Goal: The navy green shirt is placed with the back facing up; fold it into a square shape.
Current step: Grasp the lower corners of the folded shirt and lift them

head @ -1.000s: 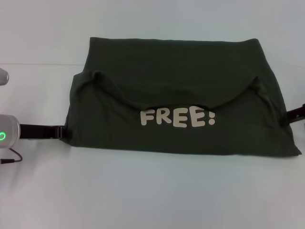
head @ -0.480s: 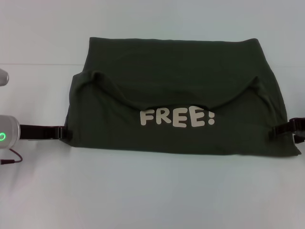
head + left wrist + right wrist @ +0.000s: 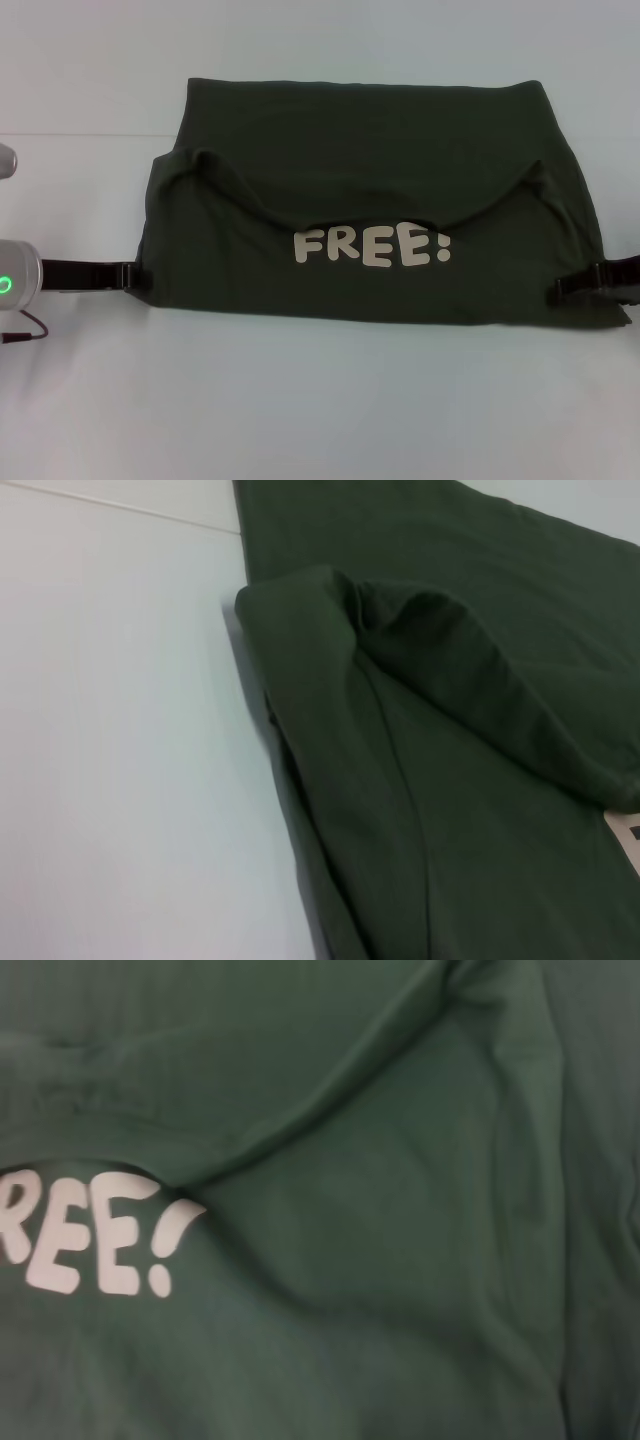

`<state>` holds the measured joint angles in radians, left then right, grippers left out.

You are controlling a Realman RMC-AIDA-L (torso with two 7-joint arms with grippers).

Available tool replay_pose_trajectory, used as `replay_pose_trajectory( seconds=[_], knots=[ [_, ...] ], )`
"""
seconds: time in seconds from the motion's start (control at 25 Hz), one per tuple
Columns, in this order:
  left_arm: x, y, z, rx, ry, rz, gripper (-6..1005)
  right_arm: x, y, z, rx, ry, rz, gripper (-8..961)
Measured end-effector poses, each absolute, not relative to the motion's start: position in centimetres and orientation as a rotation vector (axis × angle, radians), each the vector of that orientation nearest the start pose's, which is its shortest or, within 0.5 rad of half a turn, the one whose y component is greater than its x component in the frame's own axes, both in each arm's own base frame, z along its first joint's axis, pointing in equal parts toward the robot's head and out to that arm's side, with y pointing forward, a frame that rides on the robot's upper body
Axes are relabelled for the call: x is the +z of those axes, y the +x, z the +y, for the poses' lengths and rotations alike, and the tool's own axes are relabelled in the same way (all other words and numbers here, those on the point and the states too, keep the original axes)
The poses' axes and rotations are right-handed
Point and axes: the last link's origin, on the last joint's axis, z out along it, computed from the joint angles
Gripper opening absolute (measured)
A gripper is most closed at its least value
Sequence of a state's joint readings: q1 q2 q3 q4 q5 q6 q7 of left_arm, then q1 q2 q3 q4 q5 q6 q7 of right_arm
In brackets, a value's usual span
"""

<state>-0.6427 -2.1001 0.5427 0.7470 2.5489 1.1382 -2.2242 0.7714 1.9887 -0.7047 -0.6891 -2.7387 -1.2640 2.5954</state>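
Note:
The navy green shirt (image 3: 370, 190) lies on the white table, partly folded into a wide block. A flap is folded over its front half, and pale lettering "FREE!" (image 3: 372, 246) shows below the flap's curved edge. My left gripper (image 3: 140, 278) rests low on the table at the shirt's left edge, near the front corner. My right gripper (image 3: 565, 289) reaches in from the right and sits over the shirt's front right corner. The left wrist view shows the shirt's folded left edge (image 3: 330, 730). Only cloth and the lettering (image 3: 90, 1235) show in the right wrist view.
The white table (image 3: 320, 400) stretches in front of the shirt and to its left. A seam line (image 3: 80, 134) crosses the table at the back left. My left arm's silver wrist with a green light (image 3: 12, 283) and a thin dark cable (image 3: 22, 335) lie at the far left.
My right gripper has moved inward and slightly toward the front, from beside the shirt's right edge onto its front right corner. The left gripper and the shirt have not moved.

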Motion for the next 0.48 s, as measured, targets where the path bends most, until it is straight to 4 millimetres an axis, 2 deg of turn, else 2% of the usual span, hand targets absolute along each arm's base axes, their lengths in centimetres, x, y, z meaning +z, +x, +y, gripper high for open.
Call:
replay_pose_trajectory(
  seconds=[0.04, 0.16, 0.48],
  knots=[
    [1.83, -31.59, 38.19, -0.200, -2.097, -1.496, 7, 3.67, 29.43, 40.14, -0.112, -2.062, 1.671, 884],
    [1.82, -31.58, 38.19, -0.200, -2.098, -1.496, 7, 3.53, 29.42, 39.99, -0.103, -2.079, 1.656, 785],
    [1.81, -31.51, 38.24, -0.202, -2.098, -1.498, 11, 3.56, 29.61, 39.96, -0.099, -2.072, 1.658, 435]
  ],
)
